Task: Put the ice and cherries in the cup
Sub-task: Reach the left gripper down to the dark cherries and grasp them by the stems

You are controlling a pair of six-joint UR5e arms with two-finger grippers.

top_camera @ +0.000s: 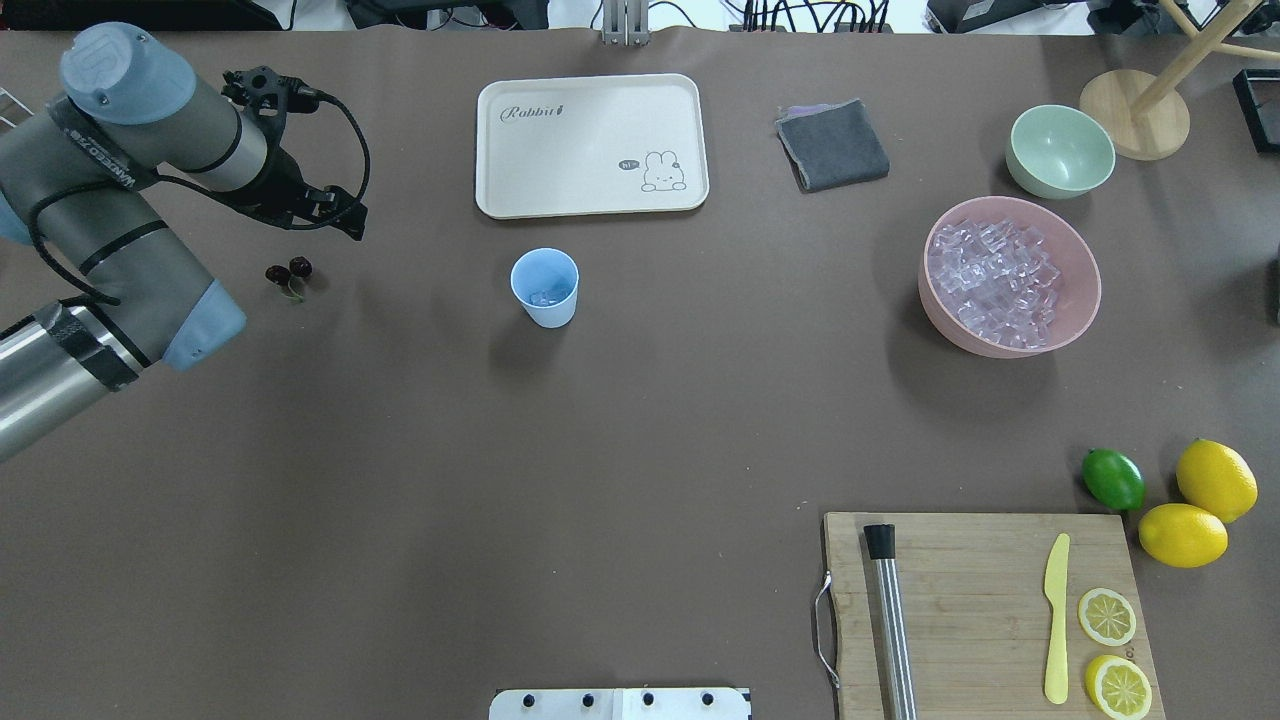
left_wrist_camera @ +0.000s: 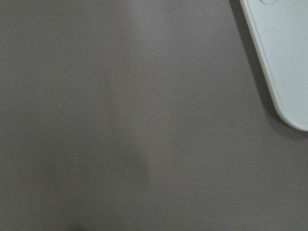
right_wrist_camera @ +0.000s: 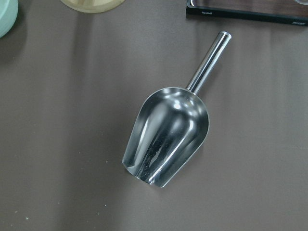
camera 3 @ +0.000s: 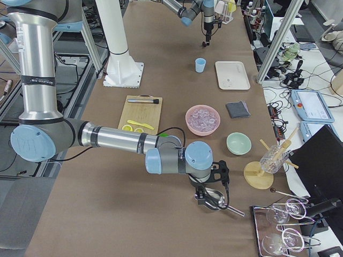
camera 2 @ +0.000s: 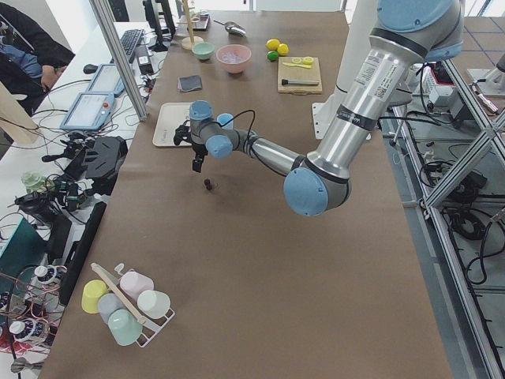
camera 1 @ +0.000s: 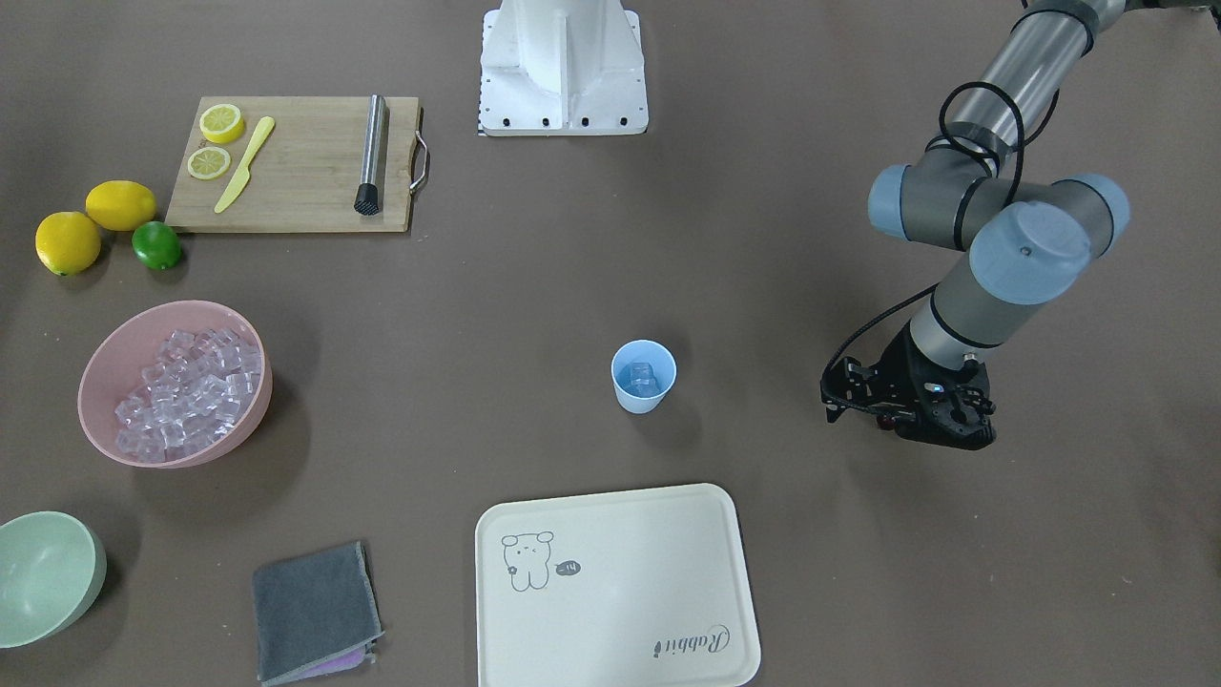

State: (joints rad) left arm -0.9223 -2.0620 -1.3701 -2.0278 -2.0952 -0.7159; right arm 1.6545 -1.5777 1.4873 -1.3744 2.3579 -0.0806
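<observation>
Inside the pale-blue cup (top_camera: 549,313), clear ice cubes (top_camera: 545,297)

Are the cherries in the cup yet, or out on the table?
Out. The cherries lie on the table, well apart from the cup, which holds only ice.

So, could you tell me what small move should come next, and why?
Probably shift the left tool over the cherries and lower it to grasp them: the cup already holds ice, while the cherries lie ungripped on the table nearby.
</observation>
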